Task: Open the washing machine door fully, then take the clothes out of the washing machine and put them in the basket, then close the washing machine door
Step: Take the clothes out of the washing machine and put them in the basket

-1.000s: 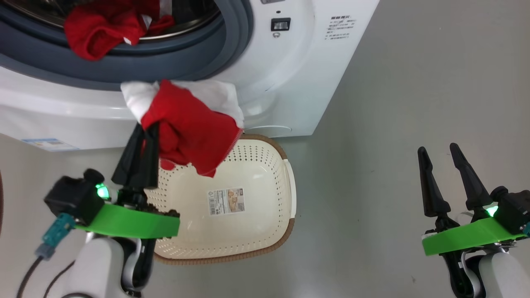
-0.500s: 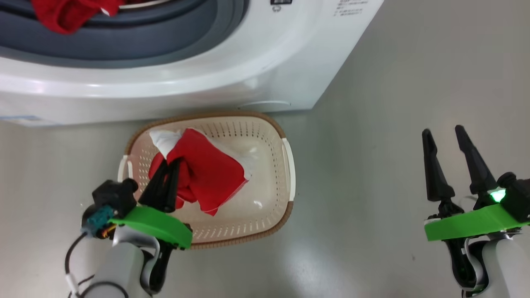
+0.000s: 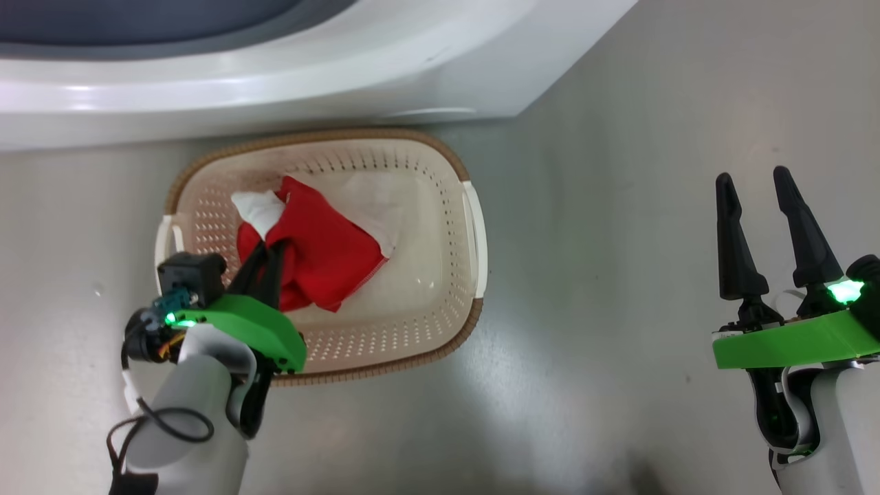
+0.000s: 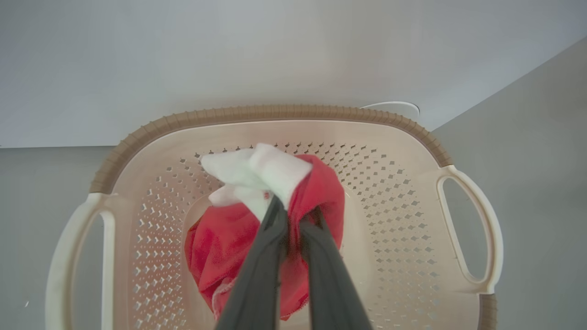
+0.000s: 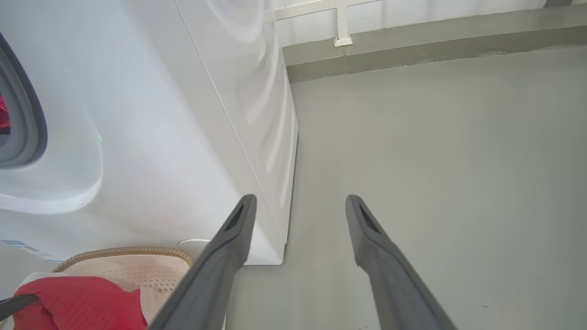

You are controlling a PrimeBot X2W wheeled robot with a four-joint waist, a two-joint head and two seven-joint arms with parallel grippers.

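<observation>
So, the left wrist cam gives me the close-up: my left end effector [image 4: 293,211] is clamped on the red-and-white clothes [image 4: 229,247], down inside the basket [image 4: 270,112], which sits just in front of the washing machine [image 3: 344,75]. The right wrist cam adds a sliver of red fabric [image 5: 2,120] inside the grey door ring [image 5: 27,114]; the head cam cuts off at that ring's lower edge. The left arm reaches in over the near rim, fingers angled down. Off to the side, my right end effector [image 3: 753,180] hangs over the floor [image 3: 619,275], fingers apart, empty.

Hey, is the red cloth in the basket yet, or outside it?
In. The red cloth sits within the basket's brown rim, over its solid bottom, with the left end effector shut on it.
</observation>
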